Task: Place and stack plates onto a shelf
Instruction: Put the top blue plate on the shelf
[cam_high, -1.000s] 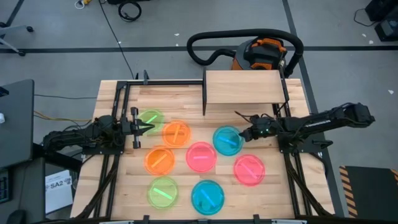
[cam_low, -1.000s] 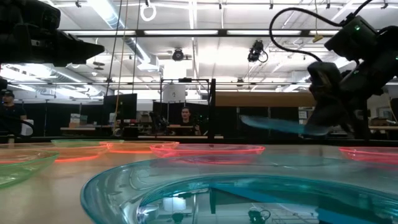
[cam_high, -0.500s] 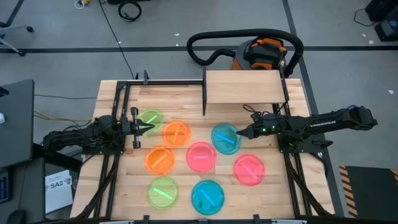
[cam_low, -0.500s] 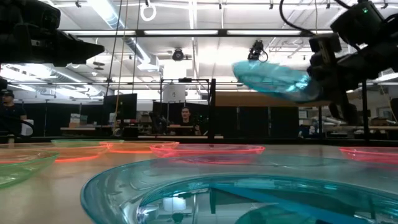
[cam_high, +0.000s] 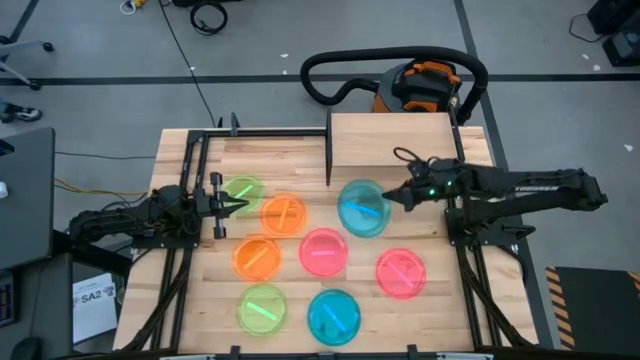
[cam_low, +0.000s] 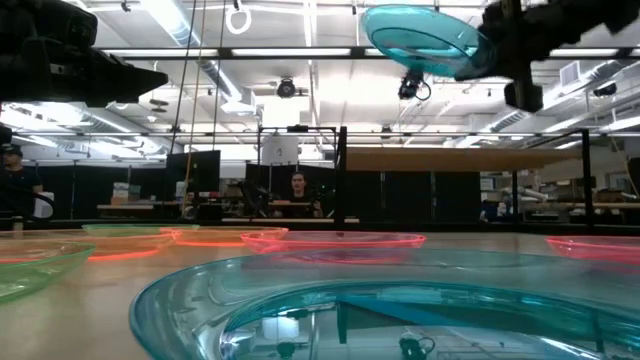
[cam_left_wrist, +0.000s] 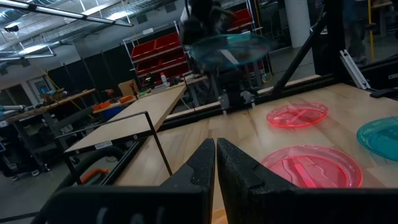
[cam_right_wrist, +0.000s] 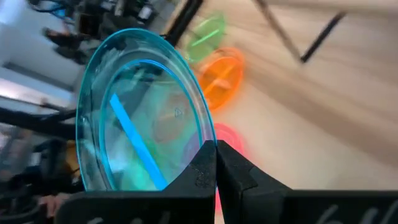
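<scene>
A teal plate (cam_high: 362, 208) hangs in the air above the tabletop, pinched by its rim in the right gripper (cam_high: 392, 197), whose fingers are closed tight on the plate's edge. In the low view that plate (cam_low: 420, 36) rides high, well clear of the table (tilted a little, bowl side up). From above it sits in front of the shelf (cam_high: 392, 138), the light-wood board at the table's back edge, and has not reached it; the shelf board is bare.

Seven more plates lie on the wooden table (cam_high: 180, 145): a green plate (cam_high: 241, 192) and an orange plate (cam_high: 283, 214) in the back row, a second orange plate (cam_high: 257, 257) and a pink plate (cam_high: 323, 251) in the middle, another pink plate (cam_high: 401, 273) to the right, then a second green plate (cam_high: 261, 308) and a second teal plate (cam_high: 333, 316) nearest the front edge.

The left gripper (cam_high: 232, 206) waits at the table's left side, just beside the back green plate, its fingers nearly together and holding nothing.

Behind the table stands an orange and black vacuum (cam_high: 425, 88) with a dark hose (cam_high: 340, 66).
</scene>
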